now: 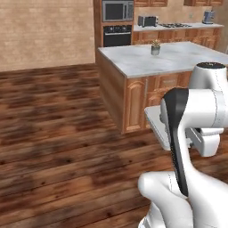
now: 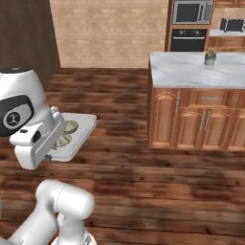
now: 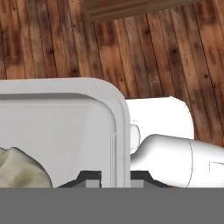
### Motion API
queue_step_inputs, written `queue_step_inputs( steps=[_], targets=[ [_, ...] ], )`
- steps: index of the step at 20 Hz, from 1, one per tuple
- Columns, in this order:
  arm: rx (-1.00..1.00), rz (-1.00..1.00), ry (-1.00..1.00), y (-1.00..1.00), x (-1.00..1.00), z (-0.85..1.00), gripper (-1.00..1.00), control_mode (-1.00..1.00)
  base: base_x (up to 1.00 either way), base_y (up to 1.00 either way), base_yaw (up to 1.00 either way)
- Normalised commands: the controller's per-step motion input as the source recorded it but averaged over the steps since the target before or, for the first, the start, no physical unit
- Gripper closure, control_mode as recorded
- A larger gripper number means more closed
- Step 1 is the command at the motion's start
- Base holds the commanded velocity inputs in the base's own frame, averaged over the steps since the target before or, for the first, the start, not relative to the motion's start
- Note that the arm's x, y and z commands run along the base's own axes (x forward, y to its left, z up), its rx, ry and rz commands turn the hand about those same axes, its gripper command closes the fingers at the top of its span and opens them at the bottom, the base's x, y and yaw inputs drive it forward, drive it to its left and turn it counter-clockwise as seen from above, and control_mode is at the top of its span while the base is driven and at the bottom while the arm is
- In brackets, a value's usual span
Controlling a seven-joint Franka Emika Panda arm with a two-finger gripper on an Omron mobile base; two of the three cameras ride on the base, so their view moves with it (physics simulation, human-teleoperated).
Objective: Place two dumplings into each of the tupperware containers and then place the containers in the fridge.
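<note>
glossy white arm [image 1: 196, 196], black joint band

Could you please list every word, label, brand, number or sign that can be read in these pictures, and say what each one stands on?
No readable text anywhere.
Robot arm: a small white figure-like emblem on its dark joint cap, a sign and not letters.
Microwave, oven and toaster: any markings are too small and blurred to read.
Tupperware container and its dumplings: no markings.
</note>
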Motion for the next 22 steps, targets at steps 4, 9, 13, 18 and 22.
queue_step_inputs(
  steps=[4,9,13,18,22],
  targets=[
    [0.00,0.00,0.00,0.00,0.00,0.00,1.00,1.00,0.70,0.41,-0.15],
    [0.00,0.00,0.00,0.00,0.00,0.00,1.00,1.00,0.57,0.20,-0.55],
    [0.00,0.00,0.00,0.00,0.00,0.00,1.00,1.00,0.17,0.14,-0.81],
    [0.00,0.00,0.00,0.00,0.00,0.00,1.00,1.00,0.13,0.09,-0.80],
    [0.00,0.00,0.00,0.00,0.00,0.00,1.00,1.00,0.28,0.15,-0.72]
  ],
)
